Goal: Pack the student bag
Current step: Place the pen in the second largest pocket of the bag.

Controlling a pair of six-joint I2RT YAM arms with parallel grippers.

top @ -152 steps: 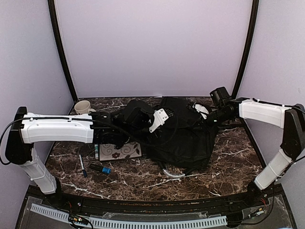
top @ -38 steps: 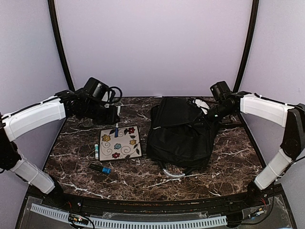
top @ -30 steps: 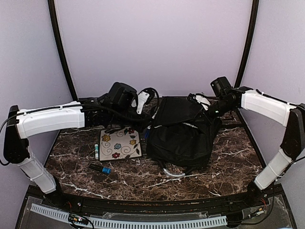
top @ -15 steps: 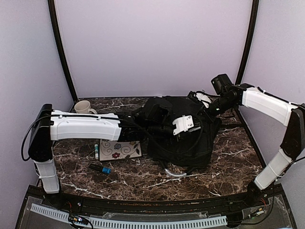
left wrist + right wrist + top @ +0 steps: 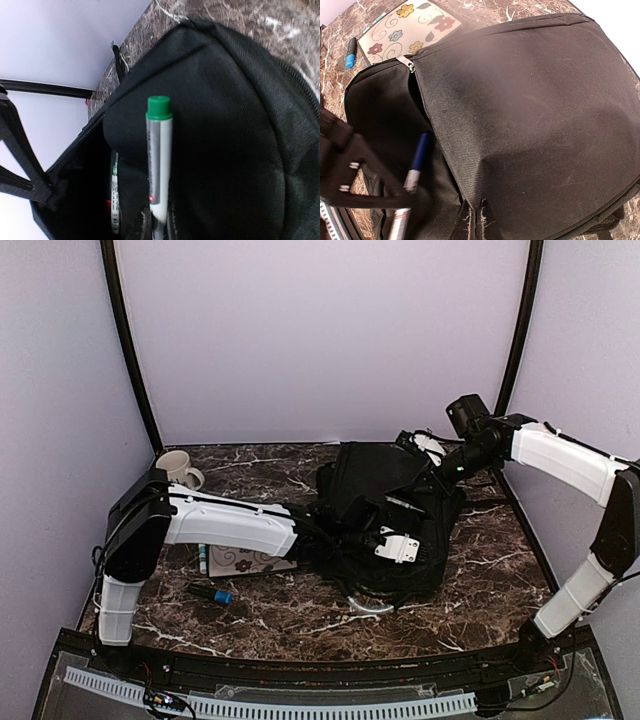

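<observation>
Above the mouth of the student bag (image 5: 432,562), the left claw (image 5: 159,226) is gripping a green-capped marker (image 5: 160,155) to drop inside, while the right claw (image 5: 475,220) is pinching the flap (image 5: 530,110) up to open it.

The bag (image 5: 435,535) is a big black fabric backpack, roughly rectangular with rounded corners, lying flat on the table (image 5: 490,580) right of centre, its long side running from near to far. Its main zip stands open across the middle, the silver pull (image 5: 406,62) at one end of the gap, and the dark inside shows. The top panel is raised in a slack tent toward the far right corner, where the right gripper (image 5: 476,214) pinches a fold of its cloth, jaws closed. A grey-white loop handle (image 5: 366,606) sticks out from the near edge onto the marble
</observation>
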